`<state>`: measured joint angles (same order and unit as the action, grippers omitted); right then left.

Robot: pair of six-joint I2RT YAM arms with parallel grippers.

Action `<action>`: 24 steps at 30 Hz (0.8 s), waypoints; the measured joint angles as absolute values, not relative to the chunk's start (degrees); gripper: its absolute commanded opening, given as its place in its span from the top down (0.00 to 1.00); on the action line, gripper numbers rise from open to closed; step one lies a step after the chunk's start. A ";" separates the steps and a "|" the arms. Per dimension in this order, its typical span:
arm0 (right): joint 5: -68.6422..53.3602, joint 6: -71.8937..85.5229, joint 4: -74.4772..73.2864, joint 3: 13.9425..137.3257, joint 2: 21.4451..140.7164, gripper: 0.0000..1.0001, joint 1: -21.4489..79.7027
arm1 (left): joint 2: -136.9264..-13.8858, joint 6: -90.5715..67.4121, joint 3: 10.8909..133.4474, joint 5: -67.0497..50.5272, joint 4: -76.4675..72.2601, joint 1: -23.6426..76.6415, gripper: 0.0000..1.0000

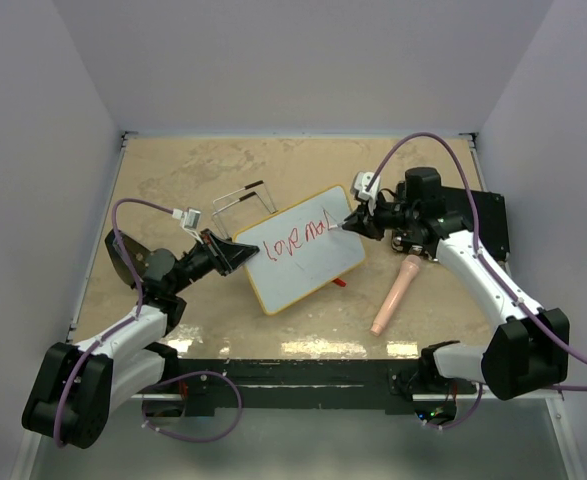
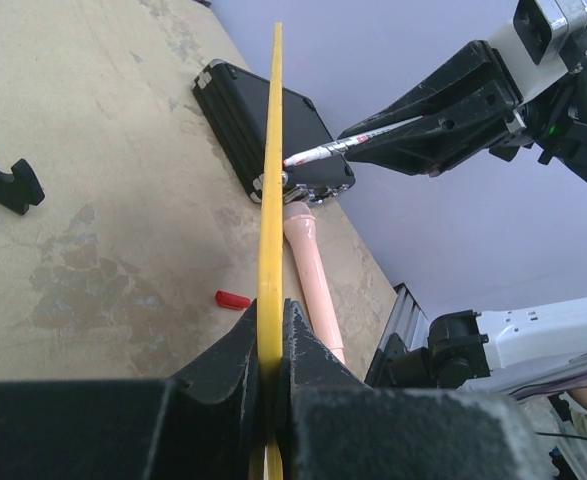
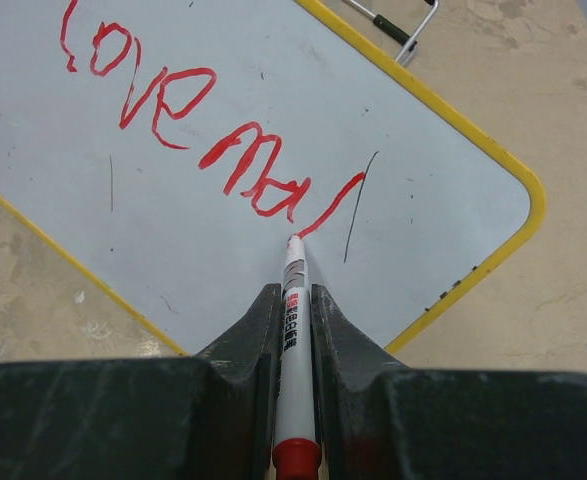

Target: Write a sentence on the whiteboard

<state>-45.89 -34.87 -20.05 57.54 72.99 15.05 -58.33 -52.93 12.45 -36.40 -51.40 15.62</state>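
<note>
Left jaws clamp the yellow-rimmed white whiteboard (image 1: 308,275) at nine o'clock; right jaws pinch the white marker (image 3: 293,300): press lightly, steadily.

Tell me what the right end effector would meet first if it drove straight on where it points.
The whiteboard, most likely: the marker clamped in the right end effector already has its tip at the board face, by the last red stroke.

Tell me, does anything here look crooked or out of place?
The whiteboard sits askew to the table, its edge pinched by the left gripper. A red cap lies loose beside it, and a thin dark stray stroke marks the board near the red writing.
</note>
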 measured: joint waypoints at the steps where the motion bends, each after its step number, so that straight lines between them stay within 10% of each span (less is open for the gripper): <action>1: -45.69 -34.35 -19.38 57.54 72.97 1.00 15.07 | -58.33 -52.93 12.45 -36.40 -51.37 15.59 1.00; 24: -42.76 -30.59 -15.55 57.54 72.69 1.00 15.11 | -58.57 -52.95 12.45 -36.45 -51.59 15.49 1.00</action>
<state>-42.76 -30.59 -15.55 57.54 72.69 15.11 -58.57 -52.95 12.45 -36.45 -51.59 15.49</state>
